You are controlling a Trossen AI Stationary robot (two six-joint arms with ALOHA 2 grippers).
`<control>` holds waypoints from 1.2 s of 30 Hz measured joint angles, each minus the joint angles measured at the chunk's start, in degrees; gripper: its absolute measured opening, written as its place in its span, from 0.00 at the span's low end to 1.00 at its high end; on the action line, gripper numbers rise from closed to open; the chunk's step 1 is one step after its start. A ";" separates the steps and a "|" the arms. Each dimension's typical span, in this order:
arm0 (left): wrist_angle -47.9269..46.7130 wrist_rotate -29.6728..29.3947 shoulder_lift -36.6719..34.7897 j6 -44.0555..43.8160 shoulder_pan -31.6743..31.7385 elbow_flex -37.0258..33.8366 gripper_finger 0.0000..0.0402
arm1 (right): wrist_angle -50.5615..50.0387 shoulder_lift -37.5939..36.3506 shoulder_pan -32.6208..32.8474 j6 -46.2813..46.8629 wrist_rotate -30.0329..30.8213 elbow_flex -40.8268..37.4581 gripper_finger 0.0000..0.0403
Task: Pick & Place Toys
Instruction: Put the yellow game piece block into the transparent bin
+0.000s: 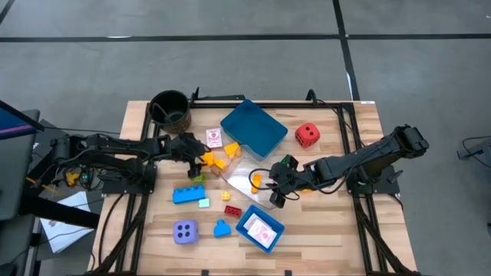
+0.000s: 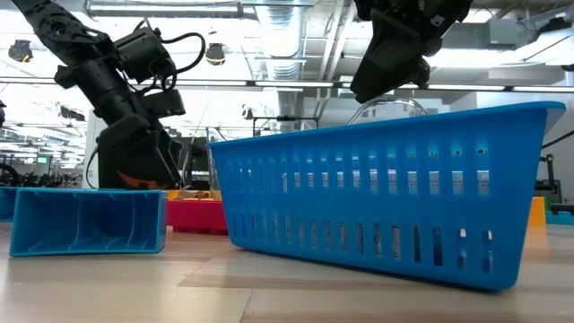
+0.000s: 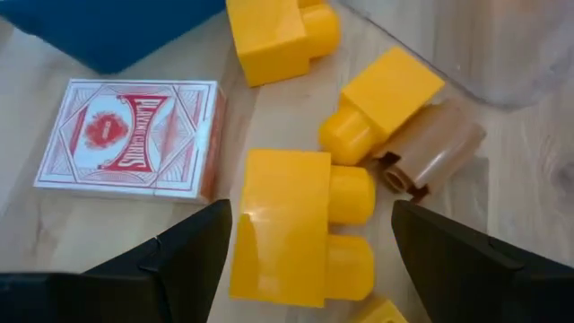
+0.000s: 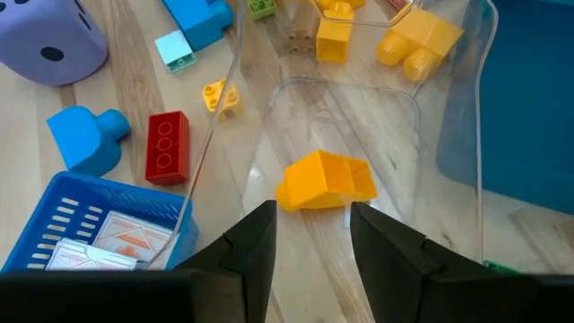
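Observation:
Yellow bricks lie beside a red-printed card and a large blue tray. My left gripper is open and low over them. Its fingers stand on either side of one yellow brick that lies flat on the table. My right gripper hovers open over a clear container, just short of a yellow brick lying inside it. A blue brick, a small red brick, a lavender die and a red die rest on the table.
A dark round pot stands at the far left. A small blue basket holding cards sits near the front edge. It fills the low view. Another blue piece lies beside the lavender die.

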 joint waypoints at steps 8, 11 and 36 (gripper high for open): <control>-0.16 -0.01 0.00 3.74 0.00 0.00 0.75 | -0.02 0.00 0.09 -0.15 -0.04 0.00 0.34; 0.33 0.00 0.00 2.32 -0.43 0.00 0.75 | -0.02 0.00 0.09 -0.15 -0.04 0.00 0.34; -1.91 0.20 0.00 -7.48 -0.81 0.00 0.93 | 0.00 0.00 0.09 -0.44 -0.07 0.00 0.34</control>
